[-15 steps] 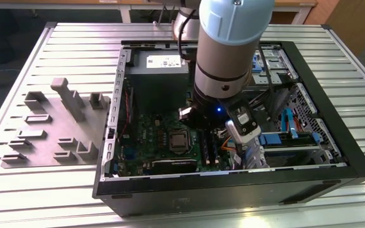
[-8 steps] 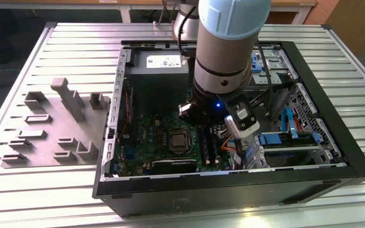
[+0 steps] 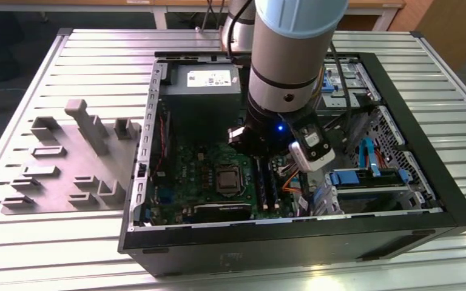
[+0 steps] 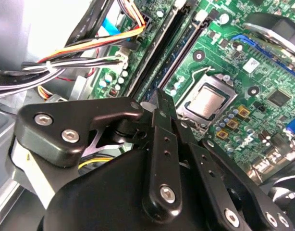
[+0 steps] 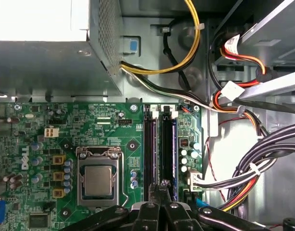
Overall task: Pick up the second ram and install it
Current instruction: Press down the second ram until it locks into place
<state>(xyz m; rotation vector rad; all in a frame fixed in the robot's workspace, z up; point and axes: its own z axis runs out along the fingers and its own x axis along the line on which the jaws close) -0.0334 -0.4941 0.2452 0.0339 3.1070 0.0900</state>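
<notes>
Gripper (image 5: pixel 163 188) over mobo slots (image 5: pixel 161 149) (fingers together).

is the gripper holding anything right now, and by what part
It cannot be told. The gripper is down at the long black memory slots of the green motherboard, and its own black body hides whether a stick is pinched in it.
</notes>
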